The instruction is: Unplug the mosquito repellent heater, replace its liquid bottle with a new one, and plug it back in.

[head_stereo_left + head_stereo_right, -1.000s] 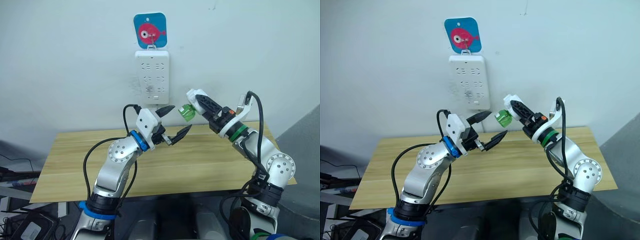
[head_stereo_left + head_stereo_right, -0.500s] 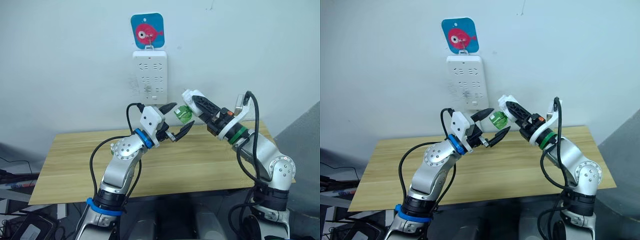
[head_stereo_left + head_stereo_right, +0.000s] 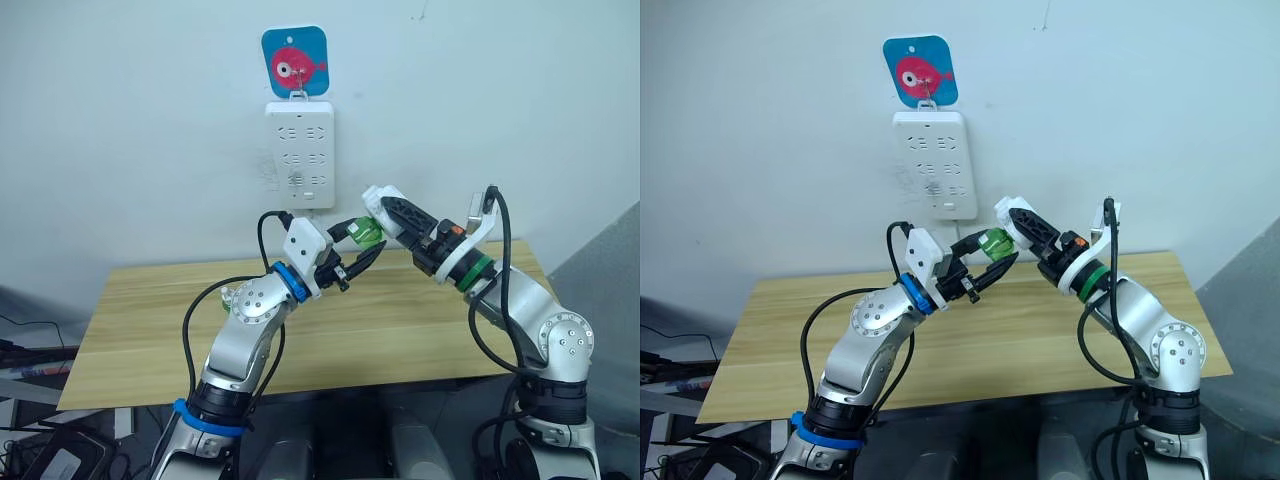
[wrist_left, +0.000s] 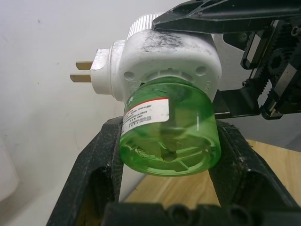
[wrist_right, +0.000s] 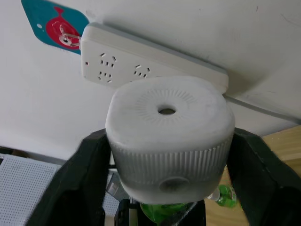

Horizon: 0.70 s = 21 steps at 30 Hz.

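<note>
Left tool (image 3: 352, 250) reaches up over the wooden bench (image 3: 150, 320), its 2 black fingers (image 4: 101, 160) standing on either side of the green liquid bottle (image 4: 169, 134); in the left wrist view both fingers lie against the bottle's sides, though whether they press it cannot be told. Right tool (image 3: 392, 210) is clamped on the mosquito repellent heater (image 5: 169, 136), 1 finger on each flank of the white body, and holds it in the air above the bench, well apart from the bench top. The bottle is seated in the underside of the heater, with its red, white and green label (image 4: 146, 112) turned sideways. 2 brass plug prongs (image 4: 81, 71) project from the side of the heater into free space, unplugged. On the heater's face, seen in the right wrist view, a round vent hole (image 5: 166, 111) sits at the centre of a ring of fine ribs. Behind both tools, a white power strip (image 3: 304, 153) hangs upright on the pale wall, just above the held heater. A blue card with a red fish (image 3: 296, 62) hangs on the wall directly above the strip.
</note>
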Tool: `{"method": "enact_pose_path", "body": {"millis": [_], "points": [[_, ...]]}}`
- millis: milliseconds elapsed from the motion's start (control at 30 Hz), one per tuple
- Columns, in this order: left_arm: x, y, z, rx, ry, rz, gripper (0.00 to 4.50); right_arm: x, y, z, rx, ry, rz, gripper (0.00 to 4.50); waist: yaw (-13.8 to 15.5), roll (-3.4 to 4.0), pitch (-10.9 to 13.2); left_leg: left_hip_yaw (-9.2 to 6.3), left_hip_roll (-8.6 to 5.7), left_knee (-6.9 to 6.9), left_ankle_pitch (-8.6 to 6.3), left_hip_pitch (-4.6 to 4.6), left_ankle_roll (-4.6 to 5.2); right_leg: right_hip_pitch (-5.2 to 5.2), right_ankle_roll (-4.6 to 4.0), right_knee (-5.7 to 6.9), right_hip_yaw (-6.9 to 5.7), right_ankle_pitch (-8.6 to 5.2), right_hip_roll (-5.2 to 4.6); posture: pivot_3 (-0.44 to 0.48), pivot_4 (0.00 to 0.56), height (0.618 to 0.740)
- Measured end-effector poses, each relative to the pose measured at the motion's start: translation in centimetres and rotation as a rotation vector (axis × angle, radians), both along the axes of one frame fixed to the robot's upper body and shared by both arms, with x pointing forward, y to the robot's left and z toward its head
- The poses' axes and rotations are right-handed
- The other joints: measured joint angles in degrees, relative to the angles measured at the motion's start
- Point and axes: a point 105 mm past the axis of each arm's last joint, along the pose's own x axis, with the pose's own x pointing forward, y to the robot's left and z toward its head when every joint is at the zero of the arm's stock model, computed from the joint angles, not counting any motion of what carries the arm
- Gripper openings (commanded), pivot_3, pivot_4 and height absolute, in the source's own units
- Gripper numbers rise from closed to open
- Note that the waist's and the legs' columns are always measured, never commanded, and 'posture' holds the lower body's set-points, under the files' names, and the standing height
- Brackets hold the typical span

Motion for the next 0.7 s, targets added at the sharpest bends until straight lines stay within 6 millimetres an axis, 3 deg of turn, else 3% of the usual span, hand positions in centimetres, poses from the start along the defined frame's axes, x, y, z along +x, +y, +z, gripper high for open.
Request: {"method": "enact_pose_path", "body": {"millis": [167,300,467,700], "points": [[-0.1,1.1,-0.4,0.114,-0.037,-0.075,2.25,-0.7,-0.6,-0.4,-0.091,-0.017,0.098,4.46,0.08,-0.01,0.01,0.06,0.04,0.01,-0.06,0.02,0.1,0.03,0.0,-0.07,0.06,0.0,0.11,-0.122,0.194,0.74],[-0.7,2.8,-1.6,0.287,-0.062,-0.239,2.25,-1.3,-2.0,-1.2,-0.199,0.011,0.257,4.46,0.12,-0.02,0.01,0.23,0.17,0.0,-0.13,0.05,0.23,0.06,-0.01,-0.2,0.17,0.0,0.19,-0.114,0.202,0.74],[-0.9,3.0,-1.8,0.345,-0.071,-0.356,2.25,-2.5,-1.9,-1.7,-0.226,0.039,0.437,4.46,0.19,-0.09,0.06,0.25,0.2,0.01,-0.18,-0.01,0.31,0.06,-0.01,-0.31,0.23,0.0,0.17,-0.105,0.211,0.74],[-1.2,3.0,-2.5,0.37,-0.062,-0.399,2.25,-2.5,-1.8,-3.0,-0.22,0.113,0.493,4.46,0.65,-0.18,0.11,0.29,0.2,0.02,-0.2,-0.02,0.33,0.05,0.0,-0.33,0.3,0.0,0.1,-0.098,0.213,0.74]]}}
